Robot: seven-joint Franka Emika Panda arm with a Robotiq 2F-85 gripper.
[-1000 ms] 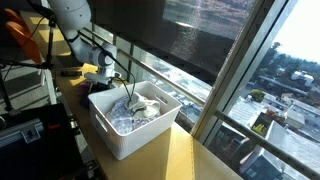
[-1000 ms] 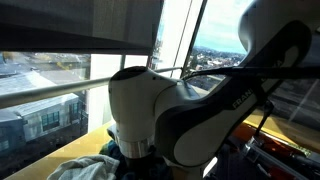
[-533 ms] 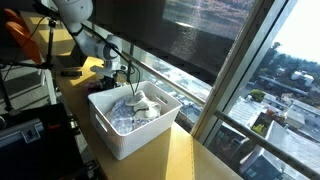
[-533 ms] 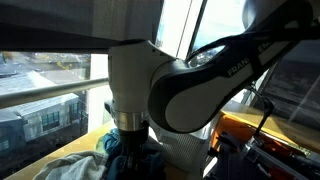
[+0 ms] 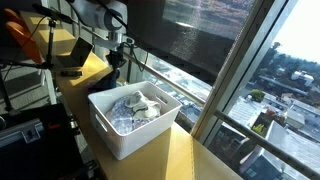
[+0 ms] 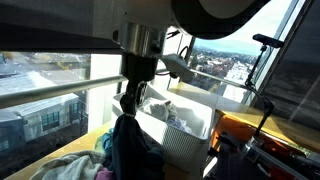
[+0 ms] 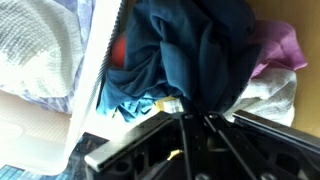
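End effector [image 6: 129, 104] is gripping a dark blue garment [image 6: 125, 146] left of centre in an exterior view, with the jaws pinched nearly together on a bunched fold at the top of the fabric. The wrist view is showing the same grip: the end effector [image 7: 190, 120] is entering from the bottom edge and the dark blue garment [image 7: 190, 45] is filling the upper centre of the frame.

Progress, judged from these views: the grasp is made and the garment is hanging raised. It is not lying inside the white bin [image 6: 186, 146]. It is hanging just left of the bin, and its lower folds are reaching down to the loose pile [image 6: 84, 166] at lower left. Whether they are touching the pile cannot be told.

The garment is looking limp and heavily creased, and it is draping in long vertical folds.

In an exterior view, the end effector [image 5: 114, 60] is holding the garment [image 5: 113, 72] at upper left, behind the white bin [image 5: 120, 142], which is standing on the wooden worktop [image 5: 186, 156] and holding pale laundry [image 5: 135, 110]. Below the garment in the wrist view, a light blue cloth [image 7: 130, 105] is lying beside the bin's rim [image 7: 100, 60]; a purple cloth is lying to the right of the garment.
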